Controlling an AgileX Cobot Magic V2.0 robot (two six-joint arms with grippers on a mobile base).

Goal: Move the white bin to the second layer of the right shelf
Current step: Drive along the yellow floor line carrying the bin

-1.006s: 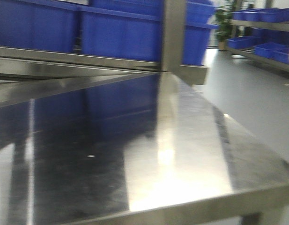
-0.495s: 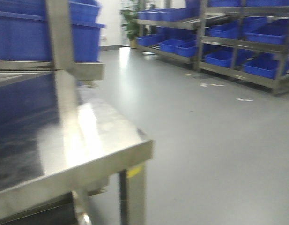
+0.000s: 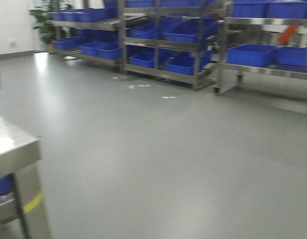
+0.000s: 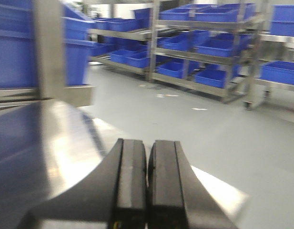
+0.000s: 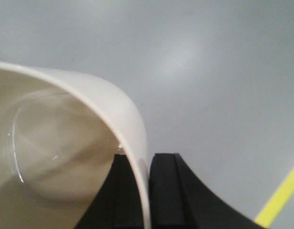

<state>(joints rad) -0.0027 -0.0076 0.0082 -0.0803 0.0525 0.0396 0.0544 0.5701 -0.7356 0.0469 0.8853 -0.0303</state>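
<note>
Carrying is judged in hand: white bin [image 5: 65, 143] rim is pinched by right gripper [image 5: 146, 183]; left gripper [image 4: 147, 164] is closed on nothing. Shelf racks [image 3: 158, 73] must be approached next.

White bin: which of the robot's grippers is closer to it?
Right. The right gripper grips the white bin by its wall, one finger inside, one outside. The left gripper is shut on nothing over the steel table, no bin in its view.

No writing, label, brand or number is legible. The blue plastic crates [image 3: 250, 54] far right are blurred, and the glossy cream-white plastic tub [image 5: 65, 143] is plain. The only markings are a yellow stripe [image 3: 33, 203] on the near-left steel table leg [image 3: 29, 219] and a yellow line [image 5: 280, 198] on the grey floor [image 5: 208, 71].
</note>
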